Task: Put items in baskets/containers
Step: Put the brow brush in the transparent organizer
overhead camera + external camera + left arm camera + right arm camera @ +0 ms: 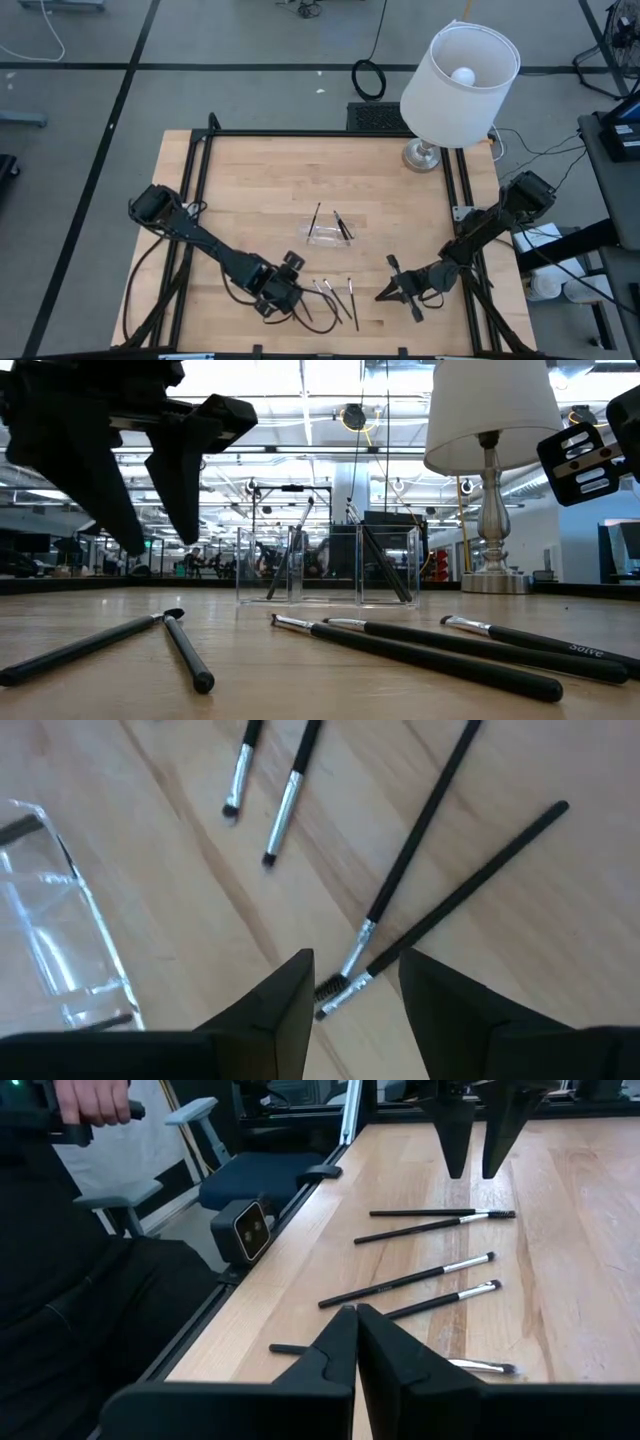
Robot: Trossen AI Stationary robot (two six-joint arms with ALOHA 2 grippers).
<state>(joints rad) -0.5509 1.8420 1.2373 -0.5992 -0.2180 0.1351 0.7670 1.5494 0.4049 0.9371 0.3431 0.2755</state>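
Several thin dark sticks with silvery ends (340, 298) lie flat on the wooden table near its front edge. Three more sticks (385, 565) lean inside the clear tray (322, 238), their upper ends over its rim. My left gripper (355, 970) is open and hovers just above the crossed silvery ends of two sticks (345, 988), one finger on each side, touching neither. My right gripper (356, 1315) is shut and empty, raised above the table to the right of the loose sticks (410, 1280); it also shows in the high view (385, 292).
A white-shaded lamp (455, 75) stands at the table's far right corner. A black frame rail (195, 200) runs along the table's sides. A seated person in dark clothes (70, 1280) is beyond the front edge, one hand (95, 1100) holding a handle. Bare wood lies left of the tray.
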